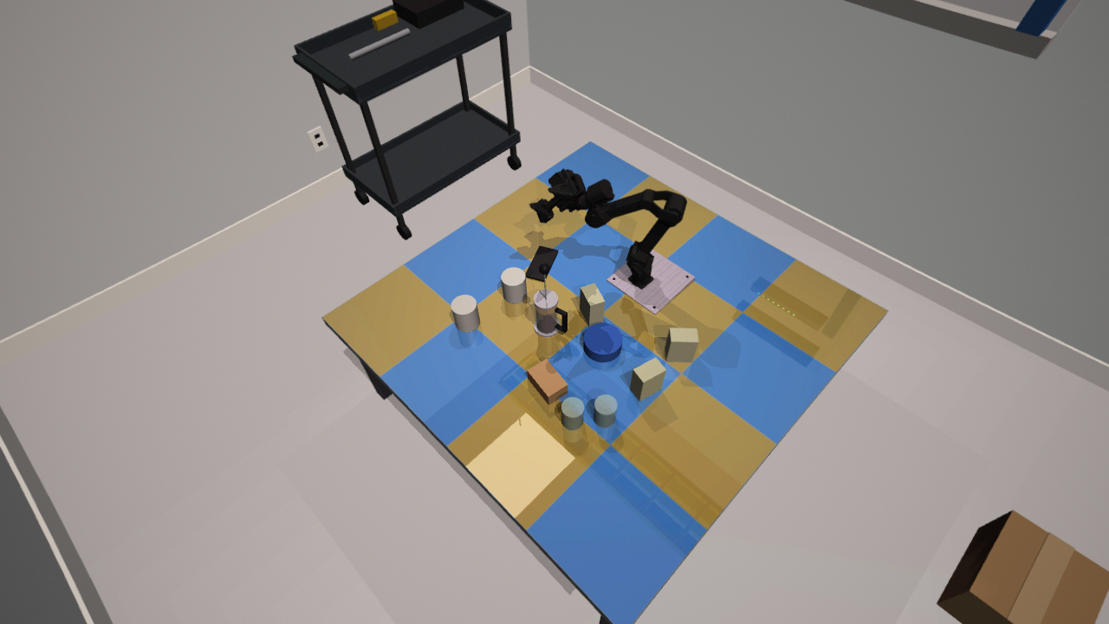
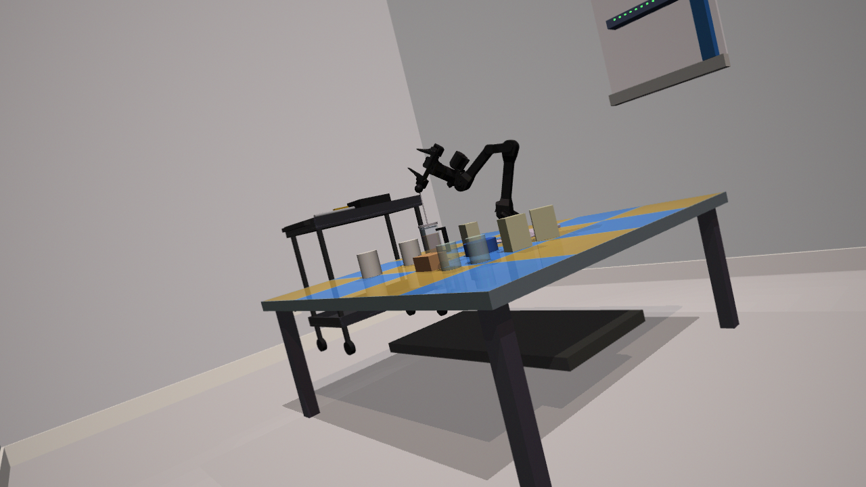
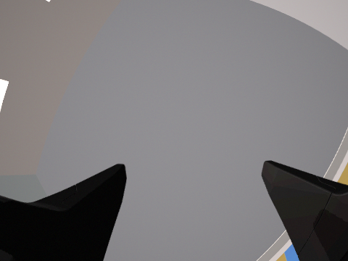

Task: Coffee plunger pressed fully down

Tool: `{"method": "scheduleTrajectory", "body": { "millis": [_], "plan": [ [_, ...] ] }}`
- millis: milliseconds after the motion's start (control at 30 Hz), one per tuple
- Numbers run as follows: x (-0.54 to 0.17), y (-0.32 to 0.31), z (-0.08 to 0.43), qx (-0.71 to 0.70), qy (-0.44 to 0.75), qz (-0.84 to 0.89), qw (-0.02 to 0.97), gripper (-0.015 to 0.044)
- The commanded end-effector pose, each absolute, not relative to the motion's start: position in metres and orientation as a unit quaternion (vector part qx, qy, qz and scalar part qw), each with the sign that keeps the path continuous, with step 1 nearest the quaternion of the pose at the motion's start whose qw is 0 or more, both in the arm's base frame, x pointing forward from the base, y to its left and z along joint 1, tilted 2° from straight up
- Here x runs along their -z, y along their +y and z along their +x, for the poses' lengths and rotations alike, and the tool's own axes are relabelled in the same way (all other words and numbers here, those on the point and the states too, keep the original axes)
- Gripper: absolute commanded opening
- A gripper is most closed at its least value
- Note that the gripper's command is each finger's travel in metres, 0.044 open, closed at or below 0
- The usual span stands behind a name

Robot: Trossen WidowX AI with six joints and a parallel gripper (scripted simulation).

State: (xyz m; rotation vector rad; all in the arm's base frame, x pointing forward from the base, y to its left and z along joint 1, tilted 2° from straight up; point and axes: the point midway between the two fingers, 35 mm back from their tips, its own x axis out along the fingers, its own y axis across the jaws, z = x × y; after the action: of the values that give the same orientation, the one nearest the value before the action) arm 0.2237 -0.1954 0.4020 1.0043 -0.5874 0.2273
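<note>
The coffee press (image 1: 547,316) (image 2: 431,241) stands upright on the table, a clear beaker with a black handle. Its plunger is up: a thin rod rises from the lid to a round black knob (image 1: 544,268) (image 2: 418,189). My gripper (image 1: 541,192) (image 2: 413,159) (image 3: 197,171) is open, its fingers wide apart with nothing between them. It is raised above the table, above the knob's height in the exterior view, and points outward and upward. The wrist view shows only the fingers against wall and ceiling, with a bit of table at the lower right; the press is not in it.
White cylinders (image 1: 513,285) (image 1: 465,312) stand left of the press. A beige block (image 1: 591,304) and a blue disc (image 1: 602,343) are right of it. An orange-brown block (image 1: 547,380), two greenish cylinders (image 1: 572,412) (image 1: 606,410) and more beige blocks (image 1: 682,344) (image 1: 648,379) stand nearer the camera.
</note>
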Motion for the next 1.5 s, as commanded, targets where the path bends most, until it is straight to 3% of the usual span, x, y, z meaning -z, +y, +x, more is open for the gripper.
{"method": "scheduleTrajectory", "body": {
  "millis": [0,300,567,1067,1467],
  "plan": [
    [-0.403,-0.196,0.225,-0.106,-0.277,0.473,0.83,0.0426],
    [-0.43,-0.197,0.288,-0.008,-0.237,0.433,0.869,0.044],
    [-0.423,-0.158,0.33,0.111,-0.074,0.326,0.936,0.044],
    [-0.392,-0.074,0.292,0.109,0.223,0.038,0.968,0.044],
    [-0.331,-0.07,0.294,0.104,0.228,0.032,0.968,0.044]
  ]
}}
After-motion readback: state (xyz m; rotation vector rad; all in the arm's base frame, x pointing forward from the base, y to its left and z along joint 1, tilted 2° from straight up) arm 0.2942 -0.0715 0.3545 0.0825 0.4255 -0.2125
